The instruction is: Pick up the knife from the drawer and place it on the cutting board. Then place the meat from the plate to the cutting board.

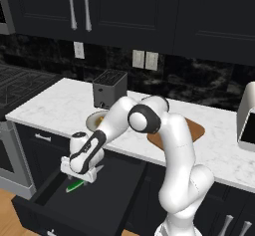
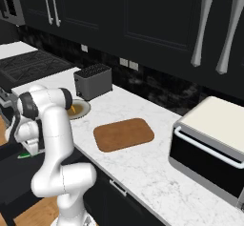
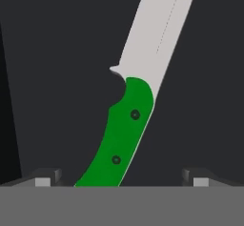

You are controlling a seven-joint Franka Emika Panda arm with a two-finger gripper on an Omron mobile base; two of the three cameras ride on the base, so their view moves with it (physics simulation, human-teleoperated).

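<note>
Knife (image 3: 125, 125) lies flat on the drawer (image 1: 104, 200) floor, green handle between the fingertips (image 3: 47, 178). Pincer (image 3: 121, 179) hangs over it, spread wide, gripping nothing. No writing readable.

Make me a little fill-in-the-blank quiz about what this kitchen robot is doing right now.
1. The knife lies flat inside the open ____.
2. The robot's hand hangs over the knife's ____ handle with its fingers apart.
3. The cutting board on the counter has ____ on it so far.
4. The toaster stands just behind the round ____.

Missing words: drawer; green; nothing; plate
</note>
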